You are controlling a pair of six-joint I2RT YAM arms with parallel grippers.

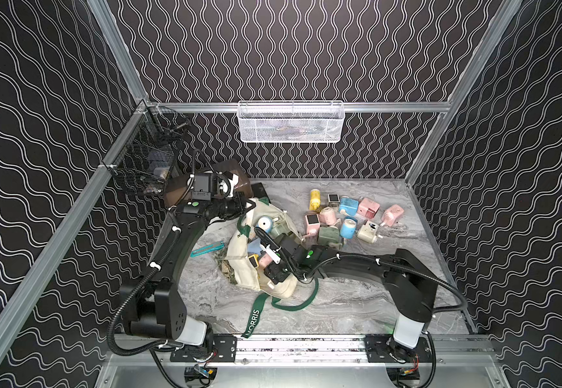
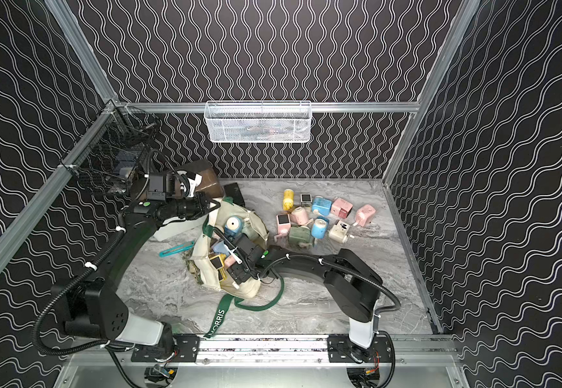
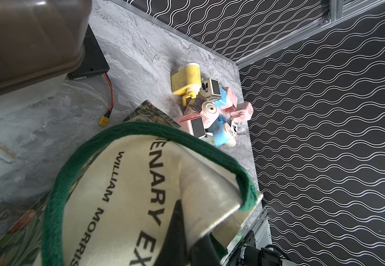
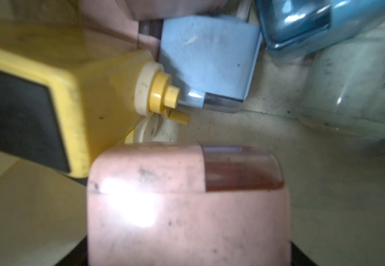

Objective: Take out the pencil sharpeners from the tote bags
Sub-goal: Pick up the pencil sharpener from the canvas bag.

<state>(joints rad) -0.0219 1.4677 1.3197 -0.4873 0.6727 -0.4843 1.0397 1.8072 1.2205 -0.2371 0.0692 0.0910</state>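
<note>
By my wrist the pink sharpener (image 4: 175,207) is scuffed, glossy plastic (its drawer (image 4: 242,170) translucent brown); the tote bag (image 3: 122,195) is matt, coarse canvas; the surface (image 1: 340,302) looks smooth, perhaps marble-print laminate.

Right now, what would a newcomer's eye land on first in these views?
Probably the heap of pastel pencil sharpeners on the marble table, just right of the cream tote bag. Next, the bag itself in mid-table: the left hand pinches its far rim, while the right hand reaches into its mouth with a pink sharpener between its fingers.
</note>
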